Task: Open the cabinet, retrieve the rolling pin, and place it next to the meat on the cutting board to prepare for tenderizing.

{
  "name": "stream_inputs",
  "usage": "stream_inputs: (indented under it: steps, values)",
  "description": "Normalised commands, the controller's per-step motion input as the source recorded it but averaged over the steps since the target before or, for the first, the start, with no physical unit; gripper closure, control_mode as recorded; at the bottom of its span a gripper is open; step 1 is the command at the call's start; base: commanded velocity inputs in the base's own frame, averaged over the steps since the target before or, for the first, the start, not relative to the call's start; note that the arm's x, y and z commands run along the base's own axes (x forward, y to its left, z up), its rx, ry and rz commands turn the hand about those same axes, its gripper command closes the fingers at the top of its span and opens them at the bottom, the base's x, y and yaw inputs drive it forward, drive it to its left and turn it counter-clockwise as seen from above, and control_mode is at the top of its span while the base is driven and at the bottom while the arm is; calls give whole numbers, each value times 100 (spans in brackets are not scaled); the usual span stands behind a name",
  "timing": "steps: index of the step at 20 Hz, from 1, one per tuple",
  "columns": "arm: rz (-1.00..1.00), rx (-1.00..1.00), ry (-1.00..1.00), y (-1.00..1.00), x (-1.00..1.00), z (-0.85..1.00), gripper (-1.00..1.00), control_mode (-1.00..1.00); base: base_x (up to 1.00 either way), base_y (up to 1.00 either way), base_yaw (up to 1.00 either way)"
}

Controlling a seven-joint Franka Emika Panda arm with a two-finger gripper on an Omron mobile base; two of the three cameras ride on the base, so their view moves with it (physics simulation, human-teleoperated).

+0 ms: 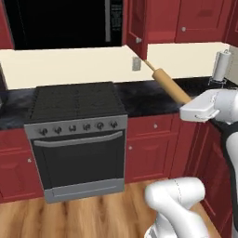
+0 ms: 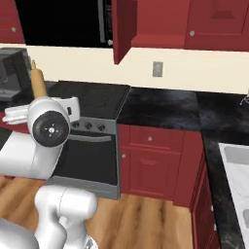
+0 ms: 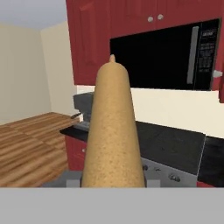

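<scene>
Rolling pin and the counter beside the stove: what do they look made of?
The rolling pin, held in the gripper, looks like light tan unfinished wood: matte, finely speckled, no shine. The counter looks like polished dark stone, perhaps granite: black with grey mottling and faint sheen. Being rendered, both are guesses from texture.

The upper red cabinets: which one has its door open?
The cabinet just right of the black microwave. Its door swings out toward the room; the other upper doors, further right, lie flat and shut.
</scene>
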Motion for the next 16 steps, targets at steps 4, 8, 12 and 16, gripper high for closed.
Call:
stream_inputs:
  steps: [4,8,12,16]
  values:
    - [0,0,0,0,0,0,100,100,0,69,19]
    - [0,0,0,0,0,0,100,100,0,43,31]
    - [0,0,0,0,0,0,100,100,0,20,35]
    - [0,0,0,0,0,0,100,100,0,24,44]
